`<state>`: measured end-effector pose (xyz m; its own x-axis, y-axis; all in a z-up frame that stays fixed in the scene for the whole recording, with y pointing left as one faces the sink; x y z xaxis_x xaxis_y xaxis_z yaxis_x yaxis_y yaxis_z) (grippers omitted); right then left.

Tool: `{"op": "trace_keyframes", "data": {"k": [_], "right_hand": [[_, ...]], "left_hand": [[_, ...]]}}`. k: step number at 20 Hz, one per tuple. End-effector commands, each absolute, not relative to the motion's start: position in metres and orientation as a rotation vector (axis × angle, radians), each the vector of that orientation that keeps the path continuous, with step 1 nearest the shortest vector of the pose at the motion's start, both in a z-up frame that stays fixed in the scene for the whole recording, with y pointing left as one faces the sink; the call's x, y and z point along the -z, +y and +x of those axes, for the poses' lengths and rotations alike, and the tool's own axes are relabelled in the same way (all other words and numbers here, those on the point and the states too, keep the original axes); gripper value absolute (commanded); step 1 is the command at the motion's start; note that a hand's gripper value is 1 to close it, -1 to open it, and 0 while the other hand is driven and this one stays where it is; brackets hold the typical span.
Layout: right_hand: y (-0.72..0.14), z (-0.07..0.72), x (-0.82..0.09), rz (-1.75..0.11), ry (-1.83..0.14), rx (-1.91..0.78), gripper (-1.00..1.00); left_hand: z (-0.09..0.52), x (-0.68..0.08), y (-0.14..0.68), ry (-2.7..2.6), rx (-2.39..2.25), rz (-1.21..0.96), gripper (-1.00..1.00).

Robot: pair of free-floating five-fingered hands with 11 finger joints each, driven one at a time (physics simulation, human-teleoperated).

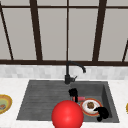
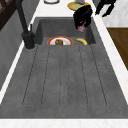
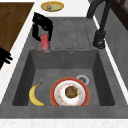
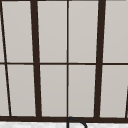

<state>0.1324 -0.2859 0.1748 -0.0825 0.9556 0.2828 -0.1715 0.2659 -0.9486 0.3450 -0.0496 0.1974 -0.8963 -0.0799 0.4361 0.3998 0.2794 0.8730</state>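
Left hand: the left hand [image 1: 73, 93] hangs above the basin's left edge, where the drainboard steps down; its fingers point down and curl round a red sponge [image 3: 45, 44], pinching its left end. It also shows in the left side view [image 2: 82, 15] and the right side view [image 3: 42, 25].
Sponge: the sponge is held roughly level in the air, pointing right, clear of the sink [image 3: 62, 25] floor, just over the lip between drainboard and basin. In the front view a bit of it [image 1: 81, 98] shows beside the hand.
Right hand: the right hand [image 1: 102, 112] hovers in front of the sink, clear of the basin and the plate [image 3: 85, 93]; whether its fingers are spread or curled I cannot tell.
Plate: red-rimmed, flat on the basin floor toward the faucet side, a brown cake [image 3: 70, 91] at its middle, the drain [image 3: 82, 79] just behind it.
Banana: the banana [image 3: 34, 96] lies on the basin floor beside the plate, close to the front wall, apart from the plate.
Open room: the ribbed drainboard is bare; the basin floor under the sponge is free.
Edges: the faucet [image 1: 68, 75] stands on the back rim; a yellow dish [image 3: 52, 6] sits on the counter past the drainboard.
Foreground: a red ball [image 1: 67, 115] covers the sink's front rim in the front view.
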Motion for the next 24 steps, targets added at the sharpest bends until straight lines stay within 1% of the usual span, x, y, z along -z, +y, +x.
{"op": "trace_keyframes", "data": {"k": [1, 9, 17, 19, 24], "right_hand": [[-0.286, 0.132, -0.175, -0.836, -1.286, -1.146, 0.0], [-0.286, 0.132, -0.175, -0.836, -1.286, -1.146, 0.0], [-0.286, 0.132, -0.175, -0.836, -1.286, -1.146, 0.0], [-0.286, 0.132, -0.175, -0.836, -1.286, -1.146, 0.0], [-0.286, 0.132, -0.175, -0.836, -1.286, -1.146, 0.0]], "left_hand": [[0.345, -0.183, -0.081, -2.154, 1.692, -0.259, 1.0], [0.349, -0.122, -0.145, -2.124, 1.695, -0.269, 1.0], [0.395, -0.054, -0.195, -2.123, 1.689, -0.262, 1.0], [0.395, -0.037, -0.214, -2.11, 1.716, -0.257, 1.0], [0.393, 0.002, -0.23, -2.125, 1.689, -0.274, 1.0]]}}
